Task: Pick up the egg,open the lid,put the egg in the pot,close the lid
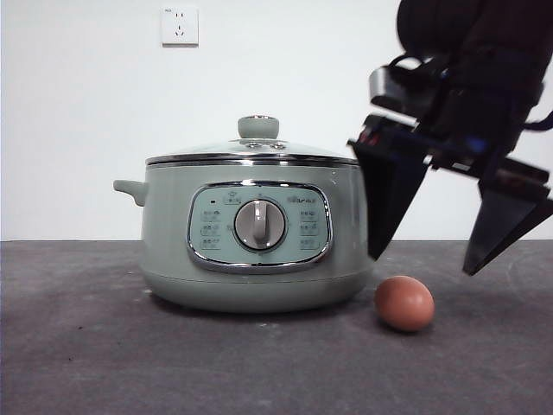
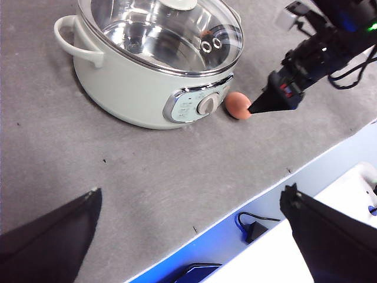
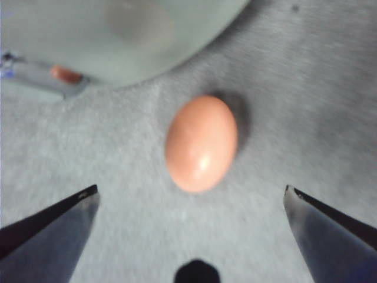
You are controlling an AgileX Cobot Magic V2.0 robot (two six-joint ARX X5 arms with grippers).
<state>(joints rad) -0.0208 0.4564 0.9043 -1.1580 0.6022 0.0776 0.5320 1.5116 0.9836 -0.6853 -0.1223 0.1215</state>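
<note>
In the front view we see only one side handle of the pot (image 1: pixel 251 246); the other is hidden behind the dark arm that enters from the upper right, and most of this arm is cut off by the picture's edge. The right wrist view is blurred, so the pot's wall there is only a pale green shape and we cannot read its panel. The egg (image 1: pixel 404 303) lies on the grey desk (image 1: pixel 104 363), just beside the pot's base on the side of the control panel, not touching it as far as we can tell. The right pincer (image 1: pixel 428 264) hangs above the egg with its jaws wide open, one tip on each side, and neither tip touches the shell; in its own view the egg (image 3: pixel 201 143) lies between the two tips and a little ahead of them. The left pincer (image 2: pixel 191 206) is also open and holds nothing, well apart from the pot. Only the left wrist view looks down through the lid (image 2: pixel 165 29), which sits closed on the pot, and shows the shiny metal inside; the front view shows the lid's green knob (image 1: pixel 258 127) and the dial, and also a wall socket (image 1: pixel 180 26) behind.
</note>
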